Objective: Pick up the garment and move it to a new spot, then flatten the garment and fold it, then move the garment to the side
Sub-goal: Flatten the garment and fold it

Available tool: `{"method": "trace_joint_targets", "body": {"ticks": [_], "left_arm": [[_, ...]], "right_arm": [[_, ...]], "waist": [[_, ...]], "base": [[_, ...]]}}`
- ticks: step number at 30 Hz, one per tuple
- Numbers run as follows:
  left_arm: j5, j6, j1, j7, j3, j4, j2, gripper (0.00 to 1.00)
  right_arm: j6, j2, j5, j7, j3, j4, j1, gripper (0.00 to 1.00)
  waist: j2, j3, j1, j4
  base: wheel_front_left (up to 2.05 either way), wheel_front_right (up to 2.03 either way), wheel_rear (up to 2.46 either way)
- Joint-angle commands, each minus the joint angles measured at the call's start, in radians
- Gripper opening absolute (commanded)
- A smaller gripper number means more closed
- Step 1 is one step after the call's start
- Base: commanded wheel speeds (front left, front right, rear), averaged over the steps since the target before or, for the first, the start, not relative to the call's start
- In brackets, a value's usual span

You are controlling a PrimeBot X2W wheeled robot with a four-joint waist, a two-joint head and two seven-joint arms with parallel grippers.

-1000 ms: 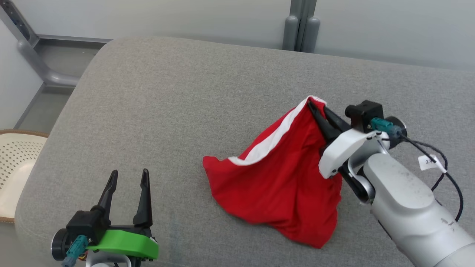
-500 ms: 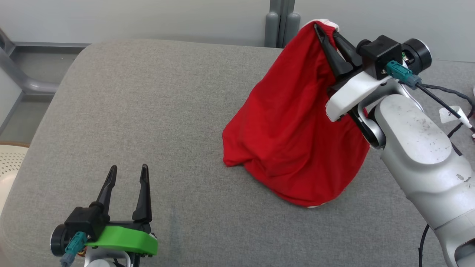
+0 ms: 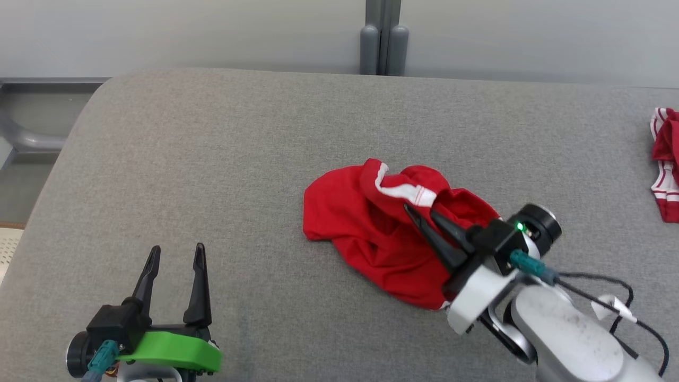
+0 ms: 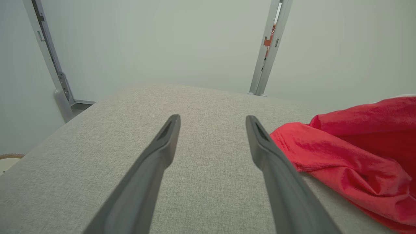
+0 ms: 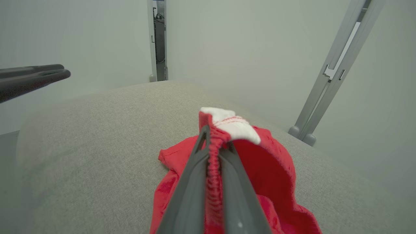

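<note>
Right gripper (image 3: 419, 210) pinches the white-trimmed edge of the red garment (image 3: 366, 233), which lies crumpled near the middle of the grey cushion (image 3: 212, 159). Left gripper (image 3: 177, 248) hovers over the cushion's near left corner, fingers spread and empty. Another red cloth (image 3: 666, 164) lies at the cushion's right edge

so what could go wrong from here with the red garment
The right gripper pinches just a bunched edge of the garment, so a pull may slip it free. The garment lies crumpled; with the left gripper open and apart from it, one-sided dragging could tangle it rather than flatten it.
</note>
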Motion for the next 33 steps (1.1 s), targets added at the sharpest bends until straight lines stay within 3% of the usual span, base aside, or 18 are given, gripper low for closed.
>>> {"method": "trace_joint_targets", "body": {"ticks": [1, 7, 12, 14, 15, 26, 33], "left_arm": [[0.007, -0.003, 0.007, -0.002, 0.005, -0.005, 0.000, 1.00], [0.016, -0.003, 0.002, -0.002, 0.004, -0.008, 0.000, 1.00], [0.019, -0.003, 0.000, -0.002, 0.000, -0.009, 0.000, 1.00], [0.019, -0.003, 0.003, -0.002, 0.002, -0.010, 0.000, 1.00], [0.019, -0.003, 0.004, -0.002, 0.002, -0.010, 0.000, 1.00], [0.014, -0.003, 0.006, -0.002, -0.002, -0.007, 0.000, 1.00], [0.014, -0.003, 0.000, -0.002, -0.004, -0.008, 0.000, 1.00]], "right_arm": [[-0.002, -0.010, 0.009, -0.002, -0.003, -0.026, 0.055, 0.00], [-0.002, -0.036, 0.012, -0.003, -0.008, -0.123, 0.276, 0.00], [-0.002, -0.048, 0.010, 0.007, -0.048, -0.122, 0.393, 0.00], [-0.002, -0.048, 0.015, 0.009, -0.060, -0.127, 0.424, 0.86], [-0.002, -0.051, 0.018, 0.008, -0.070, -0.129, 0.436, 1.00], [-0.002, -0.075, 0.000, -0.003, -0.225, -0.235, 0.437, 1.00], [-0.002, -0.089, -0.033, 0.031, -0.322, -0.193, 0.320, 1.00]], "waist": [[0.0000, -0.008, 0.0000, -0.017], [0.0000, -0.010, 0.0000, -0.052], [0.0000, -0.008, 0.0000, -0.068], [0.0000, -0.008, 0.0000, -0.073], [0.0000, -0.007, 0.0000, -0.074], [0.0000, -0.012, 0.0000, -0.070], [0.0000, -0.008, 0.0000, -0.055]], "base": [[0.00, 0.00, 0.00], [0.00, 0.00, 0.00], [0.00, 0.00, 0.00], [0.00, 0.00, 0.00], [0.00, 0.00, 0.00], [0.00, 0.00, 0.00], [0.00, 0.00, 0.00]]}}
